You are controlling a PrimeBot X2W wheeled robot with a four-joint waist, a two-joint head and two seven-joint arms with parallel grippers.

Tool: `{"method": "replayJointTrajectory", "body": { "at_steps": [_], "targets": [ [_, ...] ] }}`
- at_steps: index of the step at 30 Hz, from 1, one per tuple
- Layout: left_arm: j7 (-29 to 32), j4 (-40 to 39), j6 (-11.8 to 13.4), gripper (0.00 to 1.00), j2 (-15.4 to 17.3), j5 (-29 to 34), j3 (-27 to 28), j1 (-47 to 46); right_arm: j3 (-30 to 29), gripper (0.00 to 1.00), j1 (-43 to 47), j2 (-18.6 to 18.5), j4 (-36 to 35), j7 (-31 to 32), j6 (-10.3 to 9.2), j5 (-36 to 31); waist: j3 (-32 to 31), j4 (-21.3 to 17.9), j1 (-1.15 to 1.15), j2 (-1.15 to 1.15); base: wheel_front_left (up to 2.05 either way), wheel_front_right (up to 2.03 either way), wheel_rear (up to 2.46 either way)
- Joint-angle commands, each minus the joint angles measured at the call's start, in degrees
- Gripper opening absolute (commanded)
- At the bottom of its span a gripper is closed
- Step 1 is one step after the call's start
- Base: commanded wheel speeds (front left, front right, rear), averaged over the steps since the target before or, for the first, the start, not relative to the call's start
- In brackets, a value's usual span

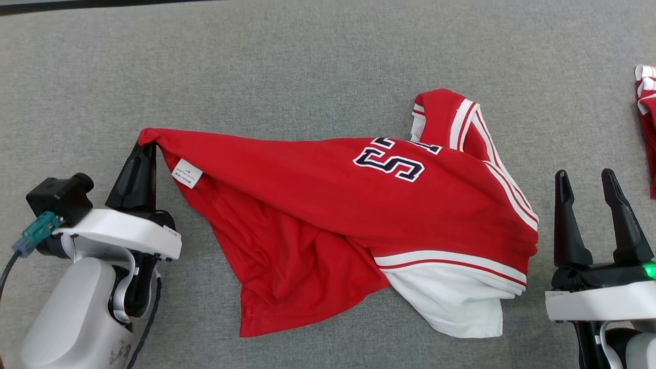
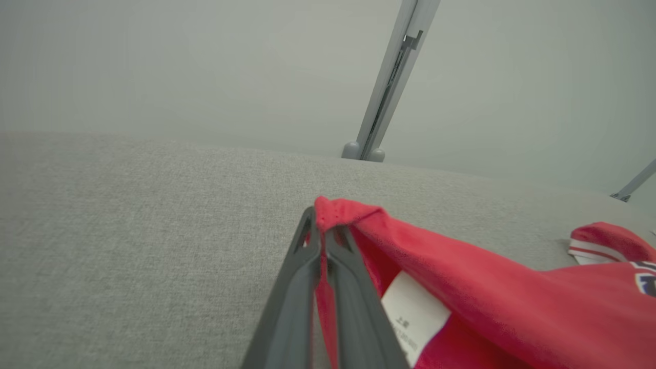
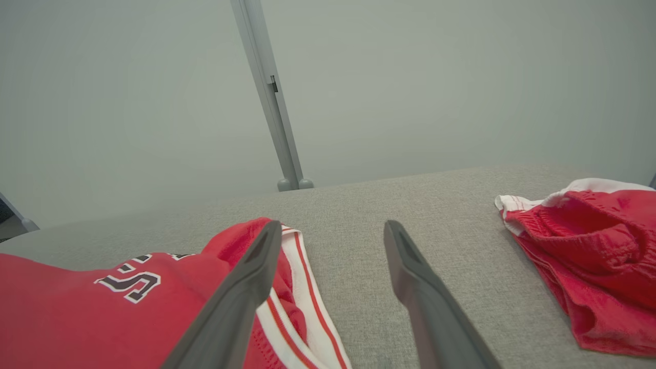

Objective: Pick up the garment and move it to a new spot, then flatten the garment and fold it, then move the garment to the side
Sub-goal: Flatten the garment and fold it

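Garment point(image 1: 328, 205) corner pinched in left gripper point(image 1: 146, 148), trailing rightward

Garment point(image 1: 318, 205) on table point(image 1: 307, 61), between left fingers point(image 1: 134, 174) and right fingers point(image 1: 569, 225)

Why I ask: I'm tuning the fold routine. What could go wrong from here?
1. The left gripper, jaws shut, pinches only a small corner of the red jersey; a pull could slip it free.
2. The right gripper is open beside the jersey, holding nothing; pulling from one side may drag and bunch the crumpled cloth rather than flatten it.
3. A second red garment lies close to the right gripper and might get snagged.
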Motion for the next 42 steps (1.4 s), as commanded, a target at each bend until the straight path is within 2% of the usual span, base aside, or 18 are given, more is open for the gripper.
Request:
{"method": "replayJointTrajectory", "body": {
  "at_steps": [1, 2, 5, 8, 16, 19, 27, 34, 42],
  "targets": [
    [-0.43, 2.05, -0.76, 0.29, -0.30, -0.37, 0.54, -1.73, -0.05, 1.00, -0.99, -0.16, -0.02, -0.12, 0.00, -0.16, 1.12, -0.57, 0.00, 0.00, 0.00, 0.00, 0.00],
    [-0.67, 3.96, -1.45, 1.00, -0.57, -0.37, 0.49, -2.51, 0.01, 1.00, -1.06, -0.14, 0.09, -0.26, 0.00, -0.22, 1.32, -0.68, 0.00, 0.00, 0.00, 0.00, 0.00],
    [-1.46, 7.50, -2.55, 1.00, -1.44, -0.07, 1.71, -4.09, 0.11, 1.00, -1.25, -0.13, 0.23, -0.53, 0.00, -0.52, 1.42, -0.93, 0.00, 0.00, 0.00, 0.00, 0.00],
    [-1.74, 8.63, -1.39, 1.00, -2.35, 0.92, 4.33, -3.10, -0.15, 1.00, -1.38, -0.13, 0.13, -0.72, 0.00, -0.72, 0.69, -0.87, 0.00, 0.00, 0.00, 0.00, 0.00],
    [-1.79, -3.28, -0.54, 1.00, -5.67, 8.94, 13.70, 5.27, -0.48, 1.00, 0.19, -0.60, 0.24, -0.07, 0.00, -1.72, -4.00, 0.27, 0.00, 0.00, 0.00, 0.00, 0.00],
    [-1.72, -8.49, -0.53, 1.00, -6.69, 12.21, 15.19, 9.53, -0.48, 1.00, 1.02, -1.14, 0.05, 0.52, 0.00, -1.79, -6.17, 0.75, 0.00, 0.00, 0.00, 0.00, 0.00],
    [-1.73, -16.68, 0.83, 1.00, -7.42, 18.40, 14.32, 19.42, -0.02, 1.00, 4.92, -2.11, -0.25, 2.05, 0.00, -1.91, -11.56, 1.15, 0.00, 0.00, 0.00, 0.00, 0.00],
    [0.32, -21.52, 2.64, 1.00, -7.70, 19.31, 13.15, 25.19, 0.01, 1.00, 7.75, -1.85, -1.32, 2.94, 0.00, -1.25, -13.82, 1.32, 0.00, 0.00, 0.00, 0.00, 0.00],
    [1.35, -23.65, 3.38, 1.00, -7.69, 19.19, 12.68, 26.33, -0.15, 1.00, 7.78, -1.58, -2.32, 3.43, 0.00, -1.14, -13.44, 1.61, 0.00, 0.00, 0.00, 0.00, 0.00]
  ]
}}
